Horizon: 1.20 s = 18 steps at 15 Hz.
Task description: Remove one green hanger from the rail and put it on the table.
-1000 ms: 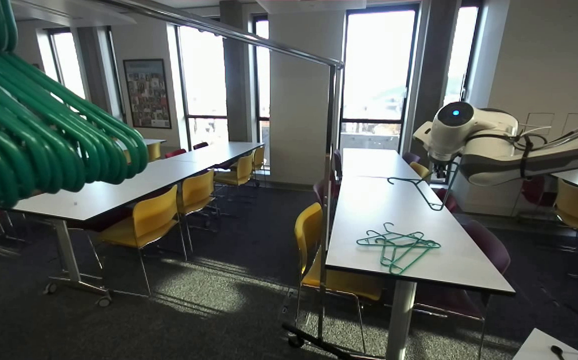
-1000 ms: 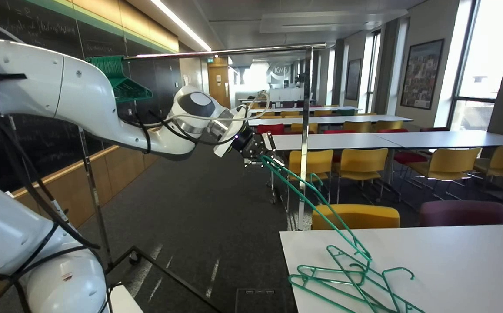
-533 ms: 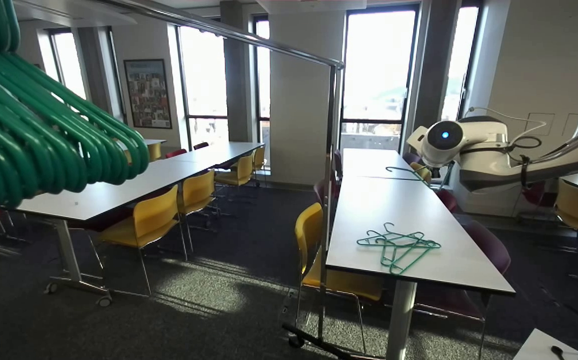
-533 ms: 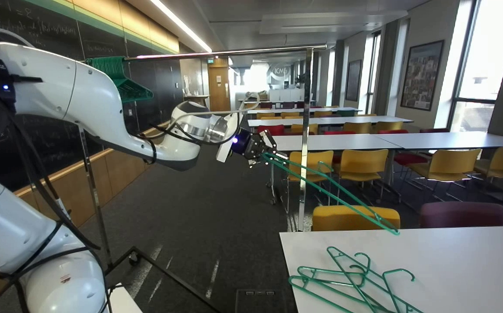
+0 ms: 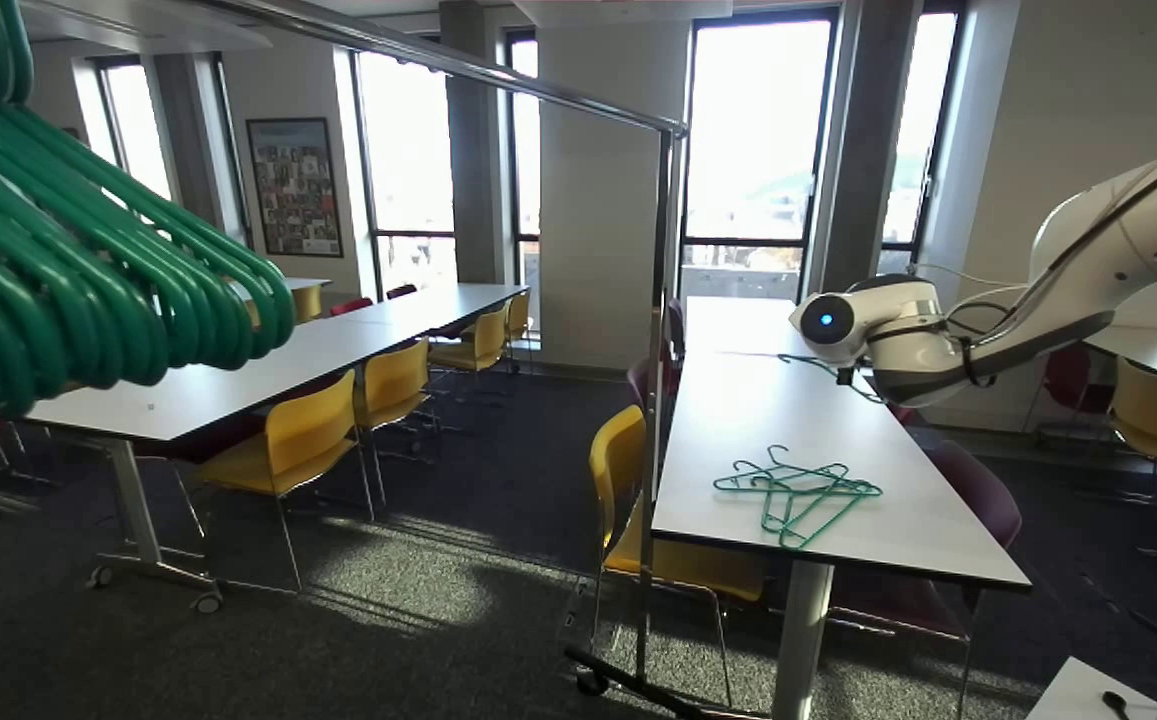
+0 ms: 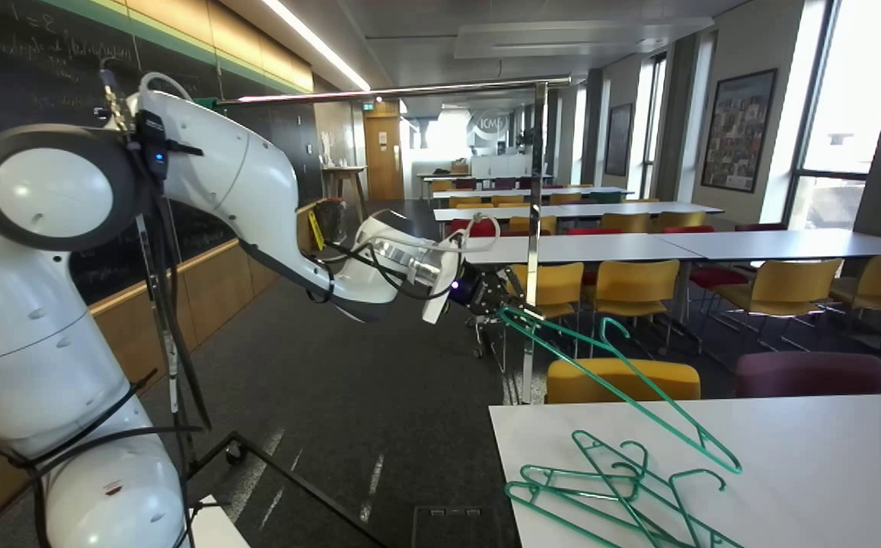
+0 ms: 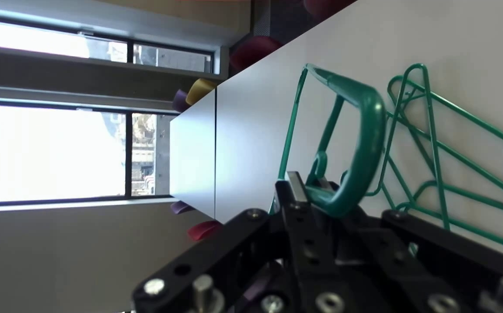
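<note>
Gripper is clamped on one end of the green hanger; in the wrist view I see its tube pinched between the fingertips. Pose: in an exterior view the arm rises at left, elbow high, forearm slanting down to the right, wrist bent so the fingers aim right and a bit down. In an exterior view I also get the wrist's round cap, blue light lit, above the right side of the table, arm running up and back to the right. Green hanger is off the rail, held out over the table, sloping down from the grip, hook on its upper side. Low end is over the white top; I can't tell if it touches. Loose tangle of hangers lies on the table's near end. Packed bunch of teal-green hangers fills the near left. Yellow chair and purple chair stand side by side past the table's far edge.
</note>
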{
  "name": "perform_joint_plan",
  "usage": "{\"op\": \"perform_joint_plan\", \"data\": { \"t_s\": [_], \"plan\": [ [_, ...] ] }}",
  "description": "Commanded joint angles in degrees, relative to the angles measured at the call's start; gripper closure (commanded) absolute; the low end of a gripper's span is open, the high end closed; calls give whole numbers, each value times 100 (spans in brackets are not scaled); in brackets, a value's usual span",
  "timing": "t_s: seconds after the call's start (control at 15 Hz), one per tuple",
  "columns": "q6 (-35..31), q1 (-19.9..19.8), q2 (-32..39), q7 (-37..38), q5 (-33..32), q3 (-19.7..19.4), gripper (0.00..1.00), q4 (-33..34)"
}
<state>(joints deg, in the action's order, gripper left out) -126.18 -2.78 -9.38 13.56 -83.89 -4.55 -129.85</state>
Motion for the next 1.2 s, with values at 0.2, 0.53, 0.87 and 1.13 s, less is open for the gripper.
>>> {"op": "perform_joint_plan", "data": {
  "t_s": [0.2,0.53,0.87,1.13],
  "plan": [
    [273,-319,1934,413,-123,-253,98,1304],
    [438,-357,2861,561,-223,-293,98,2108],
    [707,-139,3383,1275,-1058,-284,98,2566],
    [861,-142,3531,1822,-1026,-53,98,2618]
  ]
}}
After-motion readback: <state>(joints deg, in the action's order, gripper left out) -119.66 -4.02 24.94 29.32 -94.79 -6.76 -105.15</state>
